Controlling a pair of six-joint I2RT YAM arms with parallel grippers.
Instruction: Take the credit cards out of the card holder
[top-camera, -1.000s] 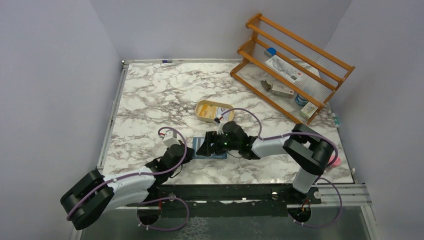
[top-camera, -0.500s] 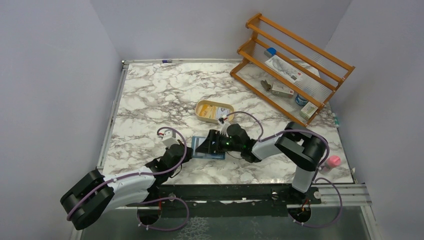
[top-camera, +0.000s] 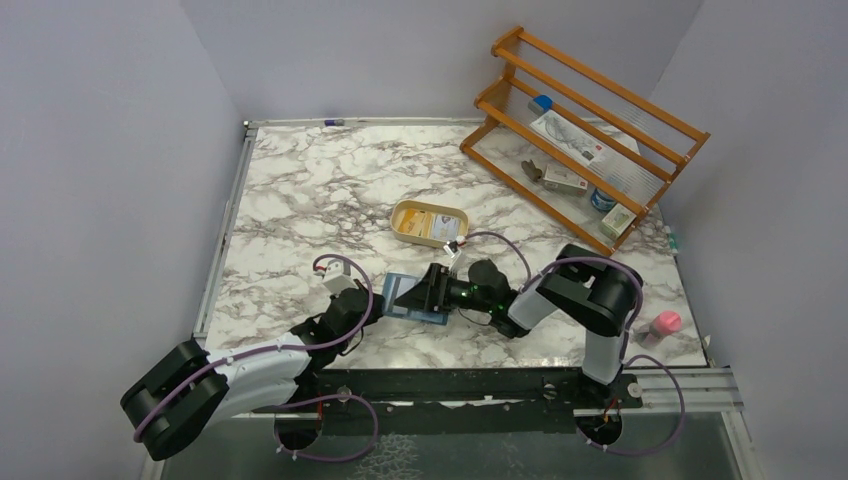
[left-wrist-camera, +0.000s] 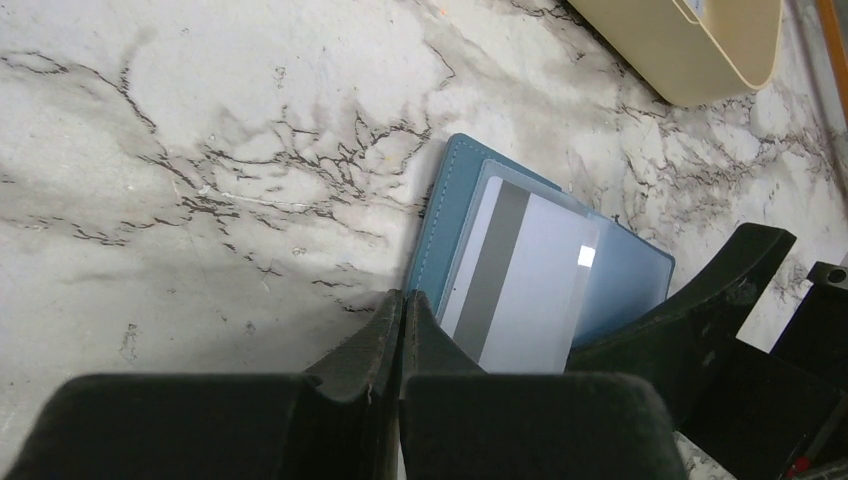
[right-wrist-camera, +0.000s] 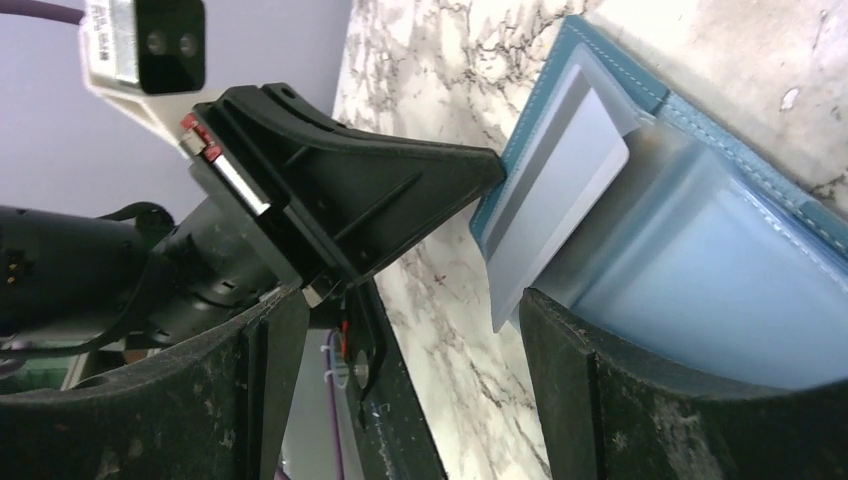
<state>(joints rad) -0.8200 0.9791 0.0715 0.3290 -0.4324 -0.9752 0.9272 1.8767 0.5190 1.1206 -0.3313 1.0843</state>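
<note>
**One card part-way out, others apparently in the dish**

Nearest the bases: black two-finger left gripper (left-wrist-camera: 403, 302), fingers pressed together, tip touching the near edge of the small teal-blue folding card holder (left-wrist-camera: 448, 200). Seems to pin the cover down rather than grip it. Cannot tell whether any of the cover sits between the fingers.

Just beyond: card holder lying open and flat on the white, grey-veined marble table (top-camera: 300, 200), paler blue pockets facing up. Sticking out of one pocket, a thin, pale card (left-wrist-camera: 525, 275) of plastic with a dark stripe, partly exposed, not yet free.

Around it: black right gripper (right-wrist-camera: 410, 300), fingers spread wide to either side of the pale card, touching nothing as far as can be seen.

Farther back, near the card holder but apart from it: tan oval dish (top-camera: 428, 203), holding a yellow-orange card (top-camera: 422, 222) and something pale. Judged to be cards already taken out.

Farthest, at the right rear: slatted orange wooden rack (top-camera: 590, 130) with small oddments, no part of the job.

Judged about midway or later: at least one card out, and the pale card next, needing a pinch and a pull along its pocket. Unknown whether more cards hide in the other pockets.
</note>
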